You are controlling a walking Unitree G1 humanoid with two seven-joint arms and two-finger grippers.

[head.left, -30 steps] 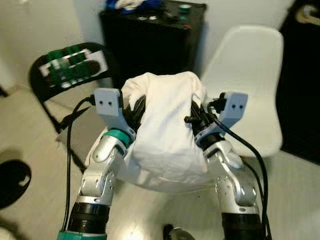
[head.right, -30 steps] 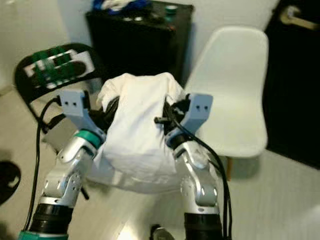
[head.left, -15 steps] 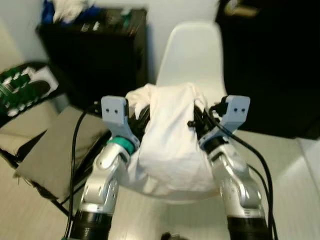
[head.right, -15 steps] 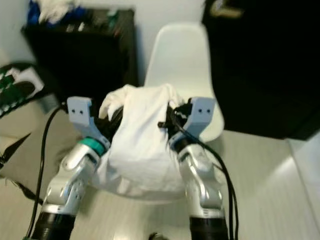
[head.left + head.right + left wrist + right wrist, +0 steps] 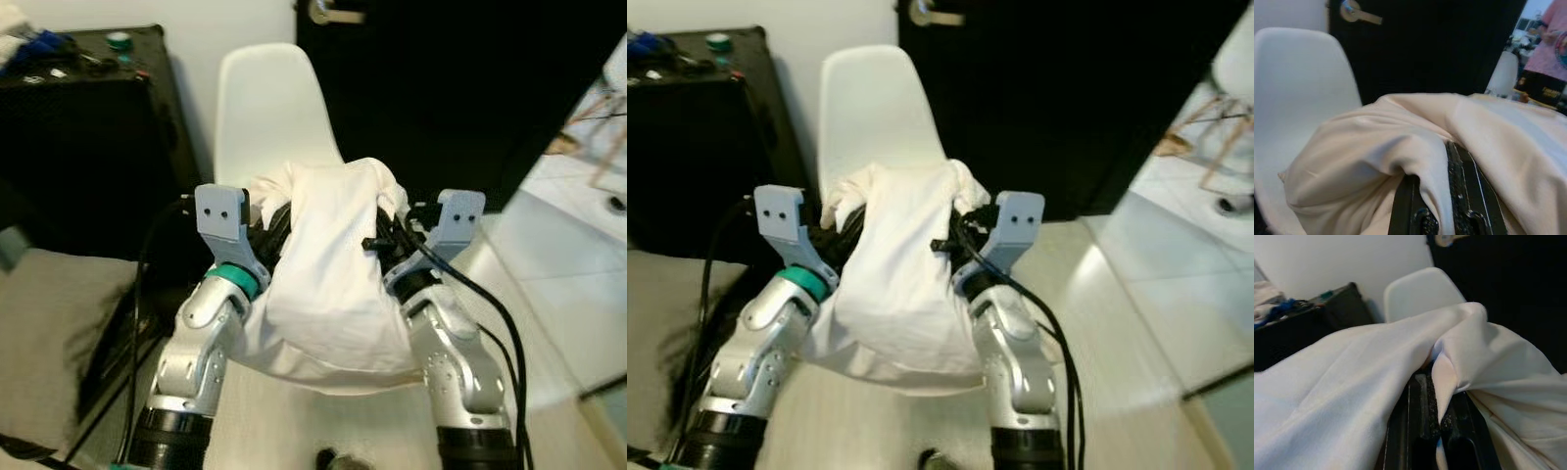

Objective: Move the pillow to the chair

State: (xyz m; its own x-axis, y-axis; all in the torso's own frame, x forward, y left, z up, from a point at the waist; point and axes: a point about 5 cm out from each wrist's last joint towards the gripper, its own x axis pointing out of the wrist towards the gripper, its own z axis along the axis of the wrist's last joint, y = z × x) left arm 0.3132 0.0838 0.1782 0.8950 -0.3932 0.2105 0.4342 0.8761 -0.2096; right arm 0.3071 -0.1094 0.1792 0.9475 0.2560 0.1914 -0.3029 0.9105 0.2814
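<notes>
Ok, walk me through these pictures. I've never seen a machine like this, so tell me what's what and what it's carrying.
This is a walking humanoid robot seen from its own cameras. The two wide pictures come from its head, looking down at its two silver arms. Each arm ends in a claw of two black fingers: the left claw and the right claw each pinch the fabric of a white pillow, carried between them. Straight ahead stands a white chair, beside a black cabinet and a dark door. The two close-up pictures come from cameras on the wrists, looking along the fingers into the folds.
</notes>
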